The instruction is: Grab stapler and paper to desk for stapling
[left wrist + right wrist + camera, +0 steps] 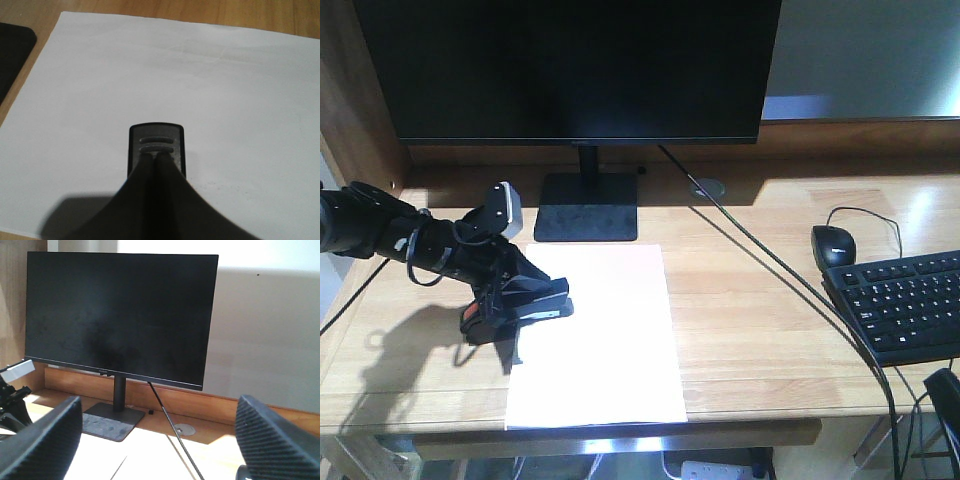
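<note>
The stapler (pixel 525 303) is clamped in the left gripper (pixel 520 290), whose fingers (pixel 150 172) are pressed together over its top near the nose. It sits at the left edge of the paper (pixel 605 335), nose reaching in over the sheet, orange-red tail out over bare desk (pixel 750 300). Its long axis runs roughly left-right across the desk, tail to the left. Whether the base is resting on the sheet or held just above it cannot be told; the wrist view is mostly blocked by the fingers.

The paper lies flat, long side running front to back, its near edge at the desk's front lip and its far edge just short of the monitor stand (pixel 587 208).

The right gripper (pixel 160 440) is seen spread wide with nothing held, raised and pointed at the monitor (pixel 570 70). It is well apart from the sheet, so the left arm is judged the nearer one for any pressing move.

A cable (pixel 760 260) crosses the desk diagonally to the right of the paper, apart from it. A mouse (pixel 834 246) and keyboard (pixel 905 300) sit far right, out of the way.
</note>
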Controlling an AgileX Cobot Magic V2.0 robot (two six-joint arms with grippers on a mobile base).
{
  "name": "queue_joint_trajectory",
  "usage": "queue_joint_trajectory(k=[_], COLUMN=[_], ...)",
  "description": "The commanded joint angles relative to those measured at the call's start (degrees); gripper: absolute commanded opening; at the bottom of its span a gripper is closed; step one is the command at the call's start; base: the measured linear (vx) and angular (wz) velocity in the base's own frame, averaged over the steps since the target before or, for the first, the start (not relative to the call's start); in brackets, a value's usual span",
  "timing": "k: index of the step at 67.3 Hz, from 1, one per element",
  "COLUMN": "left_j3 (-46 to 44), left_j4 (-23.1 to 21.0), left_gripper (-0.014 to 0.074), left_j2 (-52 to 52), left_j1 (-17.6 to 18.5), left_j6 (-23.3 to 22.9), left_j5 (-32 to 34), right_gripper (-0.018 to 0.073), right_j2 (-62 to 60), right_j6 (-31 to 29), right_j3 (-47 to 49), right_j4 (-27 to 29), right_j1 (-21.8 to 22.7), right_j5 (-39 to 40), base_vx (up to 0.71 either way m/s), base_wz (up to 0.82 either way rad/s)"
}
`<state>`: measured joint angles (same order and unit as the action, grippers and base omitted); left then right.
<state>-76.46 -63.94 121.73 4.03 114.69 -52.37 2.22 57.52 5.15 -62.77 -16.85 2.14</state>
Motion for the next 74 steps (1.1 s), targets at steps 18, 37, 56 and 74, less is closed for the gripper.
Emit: queue_joint_trajectory(k=[18,37,56,74], left_j3=[-0.97,-0.97,-0.97,-0.97], left_j4=[5.13,6.17,6.07,6.13], left_gripper=[-0.0007,-0.0007,-0.0007,-0.0007], left_j2=[0.75,1.21,1.21,-1.11], left_j1=[1.70,1.75,1.75,1.75], left_j6=[-4.36,-6.69,-6.74,-8.40], left_j5=[1.85,3.95,3.70,1.80], right_gripper=[0.0584,0.0584,0.0584,0.0584], right_j2=[0.55,0.55,0.55,0.55], right_j6=[-0.07,-0.07,-0.07,-0.07], right_j3=[1.67,1.67,1.67,1.67], right_j4=[-0.22,-0.22,-0.22,-0.22], right_j1=[0.29,0.29,0.29,0.29], right_j5=[2.04,2.04,2.04,2.04], base_vx=[0.00,0.00,0.00,0.00], base_wz=[0.00,0.00,0.00,0.00])
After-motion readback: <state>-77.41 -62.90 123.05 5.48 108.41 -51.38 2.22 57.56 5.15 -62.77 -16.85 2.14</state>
